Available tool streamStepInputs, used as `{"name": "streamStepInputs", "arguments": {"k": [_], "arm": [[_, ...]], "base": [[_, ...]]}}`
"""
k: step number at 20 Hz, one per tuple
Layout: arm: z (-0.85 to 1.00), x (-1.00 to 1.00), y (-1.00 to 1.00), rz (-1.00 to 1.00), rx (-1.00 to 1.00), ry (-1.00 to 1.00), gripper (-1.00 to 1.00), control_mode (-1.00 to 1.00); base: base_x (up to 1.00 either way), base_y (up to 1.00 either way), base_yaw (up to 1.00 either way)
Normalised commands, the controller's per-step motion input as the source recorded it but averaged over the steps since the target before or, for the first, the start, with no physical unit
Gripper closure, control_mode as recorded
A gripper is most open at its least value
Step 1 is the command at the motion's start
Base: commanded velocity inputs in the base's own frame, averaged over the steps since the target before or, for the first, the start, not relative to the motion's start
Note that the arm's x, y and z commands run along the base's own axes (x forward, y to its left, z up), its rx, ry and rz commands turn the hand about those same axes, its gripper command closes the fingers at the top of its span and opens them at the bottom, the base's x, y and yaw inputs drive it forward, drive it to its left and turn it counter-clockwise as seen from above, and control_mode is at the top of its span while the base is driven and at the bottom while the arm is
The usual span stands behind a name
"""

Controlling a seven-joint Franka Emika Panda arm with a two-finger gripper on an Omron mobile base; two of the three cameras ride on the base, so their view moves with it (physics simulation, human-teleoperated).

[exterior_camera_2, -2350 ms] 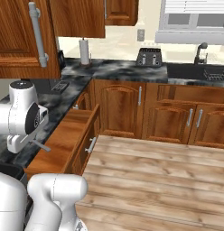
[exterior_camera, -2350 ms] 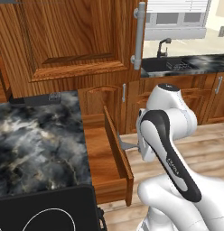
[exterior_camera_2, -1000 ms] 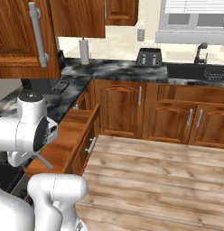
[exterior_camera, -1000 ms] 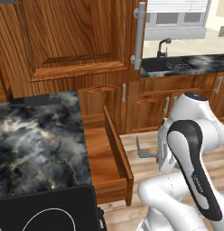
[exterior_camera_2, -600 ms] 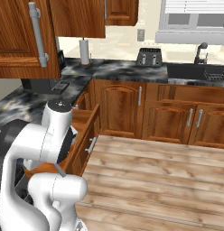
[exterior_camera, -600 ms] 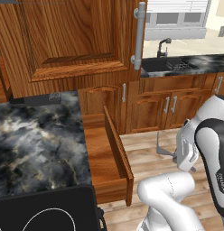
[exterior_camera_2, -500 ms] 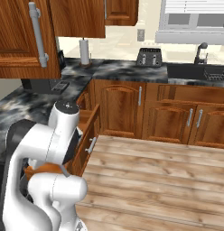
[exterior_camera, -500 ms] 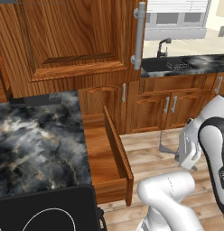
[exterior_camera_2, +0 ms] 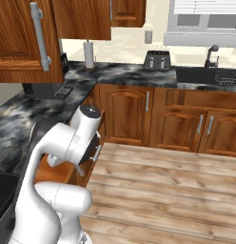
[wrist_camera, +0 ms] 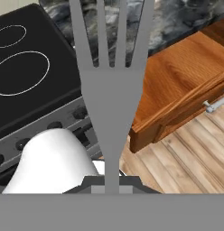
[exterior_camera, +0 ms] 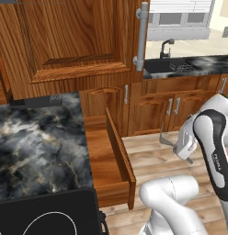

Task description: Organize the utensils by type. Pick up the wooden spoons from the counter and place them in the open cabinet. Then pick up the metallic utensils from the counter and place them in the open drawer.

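Centre of your hand view: silver-grey metal fork [wrist_camera: 111,90], tines at top, clamped in the gripper [wrist_camera: 112,187] at bottom. Right of frame, the open reddish-brown wooden drawer [wrist_camera: 177,85]; upper left, black stovetop [wrist_camera: 28,72]. Left base view adds black marbled counter [exterior_camera: 37,142]. No readable writing.

Grey fork [wrist_camera: 111,90], reddish-brown drawer [wrist_camera: 177,81]

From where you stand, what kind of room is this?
A home kitchen, rendered. Signs: a sink with faucet set in the marbled black counter, a toaster by the wall, a black cooktop, and wooden cabinets throughout.
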Motion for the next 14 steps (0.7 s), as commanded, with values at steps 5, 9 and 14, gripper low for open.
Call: {"name": "streamStepInputs", "arguments": {"k": [5,9,14], "arm": [[-0.18,0.74,0.06,-0.06,0.0,0.0,1.0,-1.0],[-0.18,0.73,0.1,-0.1,0.0,0.0,1.0,-1.0],[-0.03,0.48,0.17,-0.14,0.07,0.0,1.0,-1.0]], "base": [[0.0,0.0,0.0],[0.0,0.0,0.0],[0.0,0.0,0.0]]}}
